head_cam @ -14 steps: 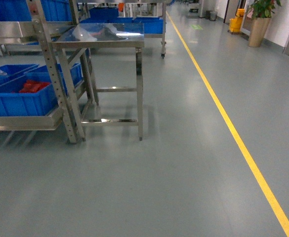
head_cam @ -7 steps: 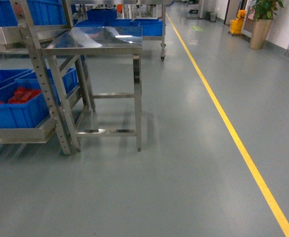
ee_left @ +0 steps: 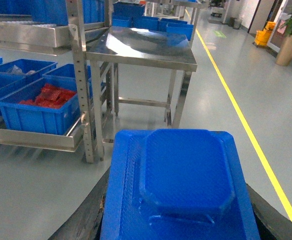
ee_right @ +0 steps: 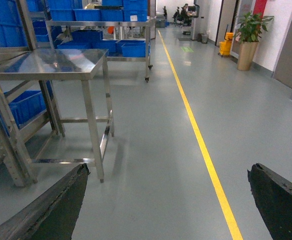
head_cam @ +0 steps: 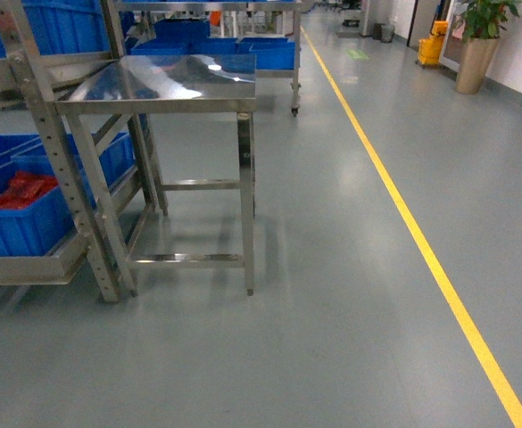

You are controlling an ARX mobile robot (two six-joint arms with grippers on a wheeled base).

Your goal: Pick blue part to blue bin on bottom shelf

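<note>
- Left gripper (ee_left: 178, 227) clamped the blue part (ee_left: 185, 175).
- Right gripper (ee_right: 168, 200) fingers spread, empty.
- Bottom shelf (ee_left: 33, 139) carried a blue bin (ee_left: 38, 117) of red parts (ee_left: 50, 96).

Grey floor (head_cam: 332, 312), yellow floor line (head_cam: 421, 250), steel table (head_cam: 167, 80), potted plant (head_cam: 479, 40)

No text, label, brand or number can be read in any view. The green mark on the floor (head_cam: 357, 53) far down the aisle is too small and blurred to make out.
</note>
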